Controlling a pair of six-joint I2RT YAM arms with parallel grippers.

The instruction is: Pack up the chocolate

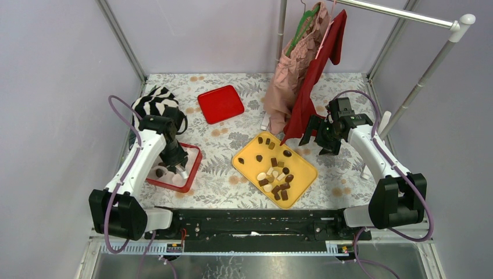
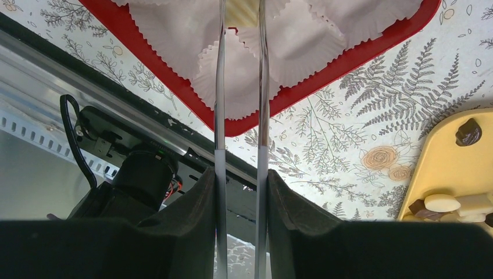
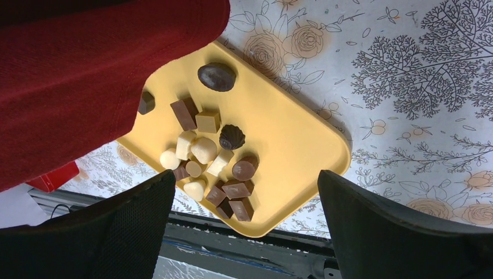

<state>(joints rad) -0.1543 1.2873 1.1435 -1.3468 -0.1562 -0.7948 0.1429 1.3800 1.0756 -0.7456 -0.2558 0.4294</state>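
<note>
Several chocolate pieces [image 1: 277,175], dark, tan and white, lie on a yellow tray [image 1: 302,165]; they also show in the right wrist view [image 3: 212,157]. A red box [image 1: 189,174] with white paper cups [image 2: 290,46] sits at the left, with one dark piece [image 1: 159,172] in it. My left gripper [image 1: 174,158] is shut on thin metal tongs [image 2: 261,87] and hangs over the box. A tan piece [image 2: 241,13] sits between the tong tips above the cups. My right gripper [image 1: 320,138] is open and empty, above the table just right of the tray [image 3: 302,145].
A red lid [image 1: 221,103] lies at the back centre. Pink and red garments [image 1: 305,70] hang from a rack [image 1: 418,87] at the back right, and the red one reaches down to the tray's far corner. A zebra-striped cloth [image 1: 152,100] lies at the back left.
</note>
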